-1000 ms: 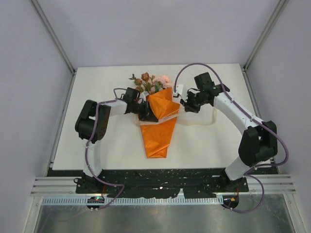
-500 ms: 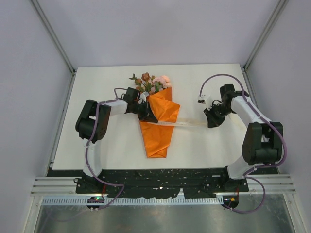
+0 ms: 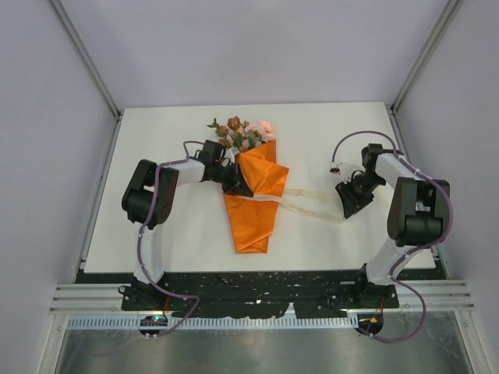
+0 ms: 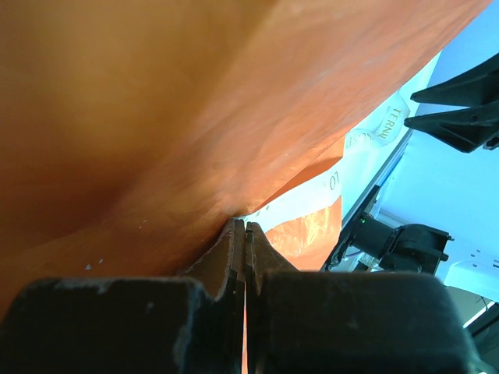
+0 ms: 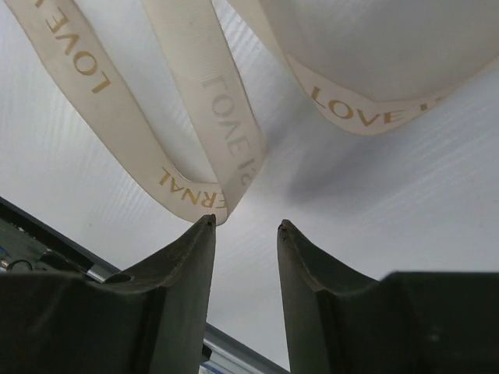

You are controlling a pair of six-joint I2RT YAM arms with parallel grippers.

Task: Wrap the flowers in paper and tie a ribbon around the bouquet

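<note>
the left jaws pinch shut on the ribbon [image 4: 195, 117] at the middle of the bouquet [image 3: 253, 202], mid surface [image 3: 171, 226], likely to keep the wrap closed, while the right jaws stand part open and empty, the ribbon [image 3: 312, 206] lying slack just beyond them.

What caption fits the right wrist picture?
Open right gripper with a looped cream ribbon, lettered in gold, just past its fingertips.

Your left arm [image 3: 175, 173] reaches out to the right with its elbow bent, and the left gripper [image 4: 244, 227] is pinched tight on the ribbon where it crosses the paper [image 4: 156, 117]. Your right arm [image 3: 394, 167] is folded in close above its base. The right gripper [image 5: 245, 226] points downward, jaws parted, with nothing between them.
</note>
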